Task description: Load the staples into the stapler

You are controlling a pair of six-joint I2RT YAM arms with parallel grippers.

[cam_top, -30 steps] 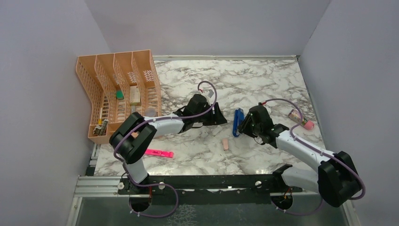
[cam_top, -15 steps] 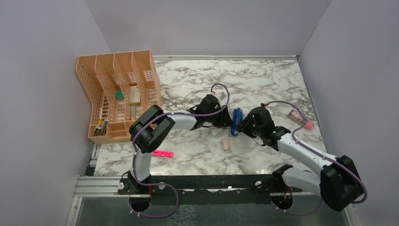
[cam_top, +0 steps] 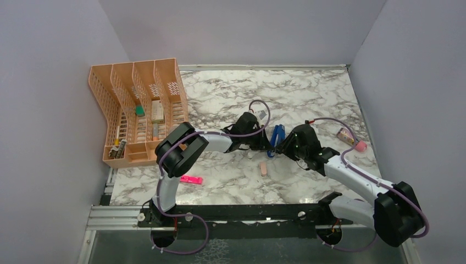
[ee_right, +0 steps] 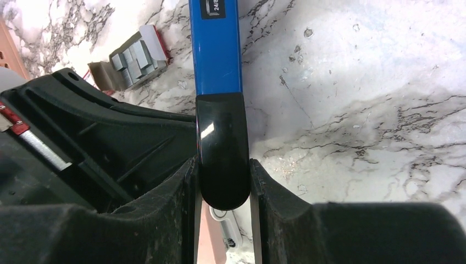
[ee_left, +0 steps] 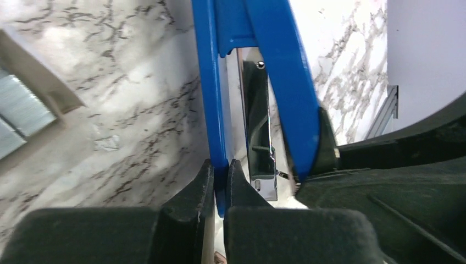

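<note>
The blue stapler [cam_top: 278, 136] lies mid-table between both grippers. My right gripper [ee_right: 222, 181] is shut on its black end [ee_right: 222, 159], with the blue body [ee_right: 215, 49] running away from the fingers. My left gripper [ee_left: 221, 181] is shut on a thin blue edge of the stapler [ee_left: 211, 82]. Beside that edge, the chrome magazine [ee_left: 258, 137] shows in the gap under the blue top [ee_left: 286, 82]. The staples [ee_right: 134, 55] sit in their small tray and box on the marble, left of the stapler in the right wrist view and apart from it.
A peach desk organiser [cam_top: 137, 110] stands at the back left. A pink highlighter [cam_top: 186, 179] lies near the front left. A peach-pink piece [cam_top: 263, 168] and a white capsule [ee_right: 231, 225] lie just below the stapler. A pink-capped item [cam_top: 351, 140] lies at the right.
My left gripper moved right to the stapler and shut on its thin blue edge. The right gripper kept its hold on the black end and shifted a little.
</note>
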